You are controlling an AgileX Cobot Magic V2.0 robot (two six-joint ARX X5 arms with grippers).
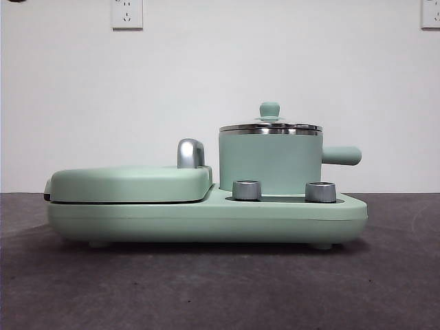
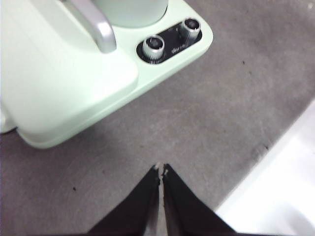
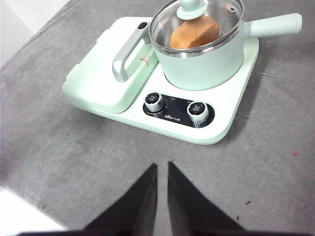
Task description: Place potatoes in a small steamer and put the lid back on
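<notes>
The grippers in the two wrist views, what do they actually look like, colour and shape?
Only the jaws show. The left gripper has two plain black jaws, broad at the base and tapering to thin points, with small pale marks at the tips. The right gripper looks the same: two matte black tapering wedges. No cables, labels or markings are visible on either, and the arms themselves are out of view.

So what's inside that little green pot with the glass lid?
Through the lid an orange-brown potato shows inside the small steamer. Its underside and the pot's bottom are hidden.
</notes>
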